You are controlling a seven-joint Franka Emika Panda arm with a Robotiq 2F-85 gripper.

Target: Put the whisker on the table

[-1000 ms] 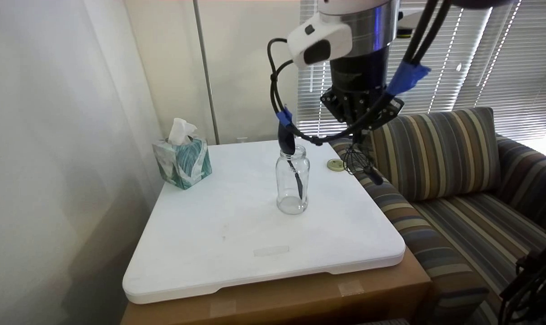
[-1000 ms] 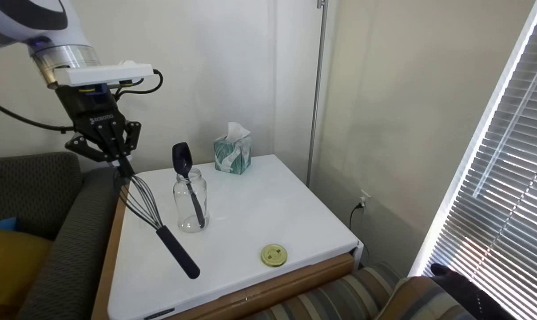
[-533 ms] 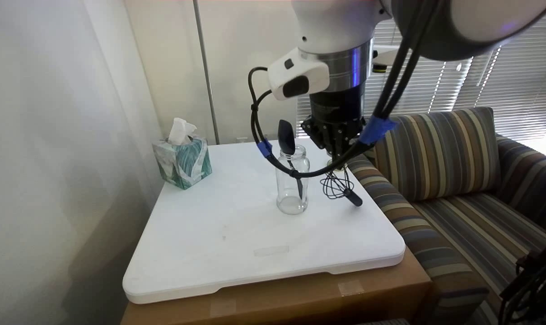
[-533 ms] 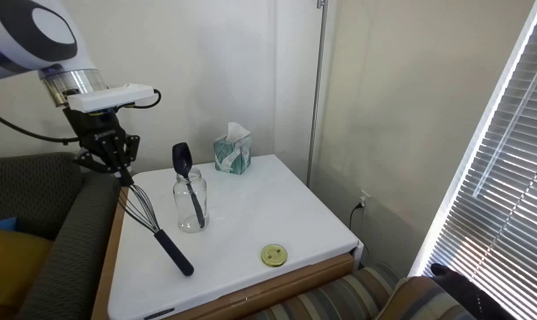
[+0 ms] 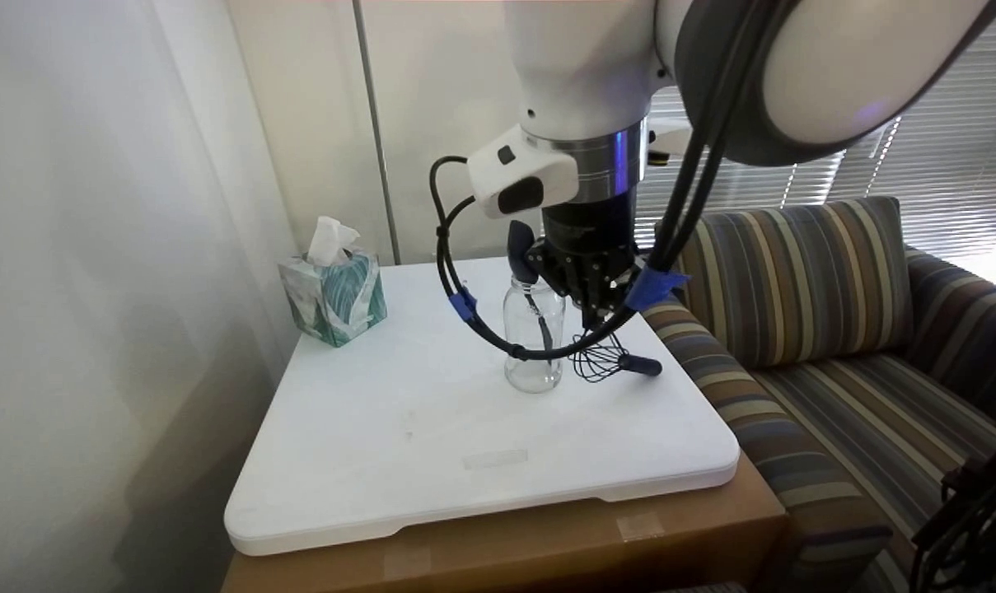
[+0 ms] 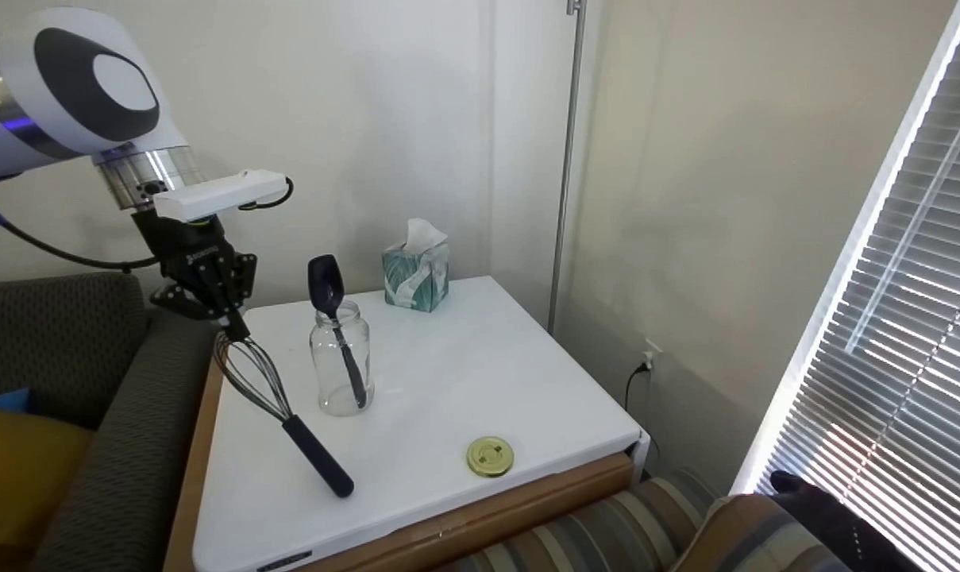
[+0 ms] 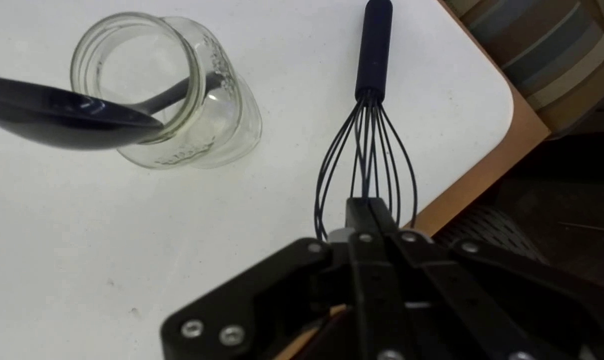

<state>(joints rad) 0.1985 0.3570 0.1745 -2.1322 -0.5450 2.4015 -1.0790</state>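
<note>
Setting down looked like the step in hand: the black jointed gripper [image 7: 366,204] had its fingers clamped together on the loops of the dark wire balloon whisk [image 7: 370,95], handle slanting down over the white rounded-corner table [image 6: 464,373], contact too close to call! The next move called for lowering the loops gently, then releasing.

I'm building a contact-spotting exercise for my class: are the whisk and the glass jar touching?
Apart. The wrist view shows it: a strip of white tabletop lies in plain sight between the glass jar and the whisk.
</note>
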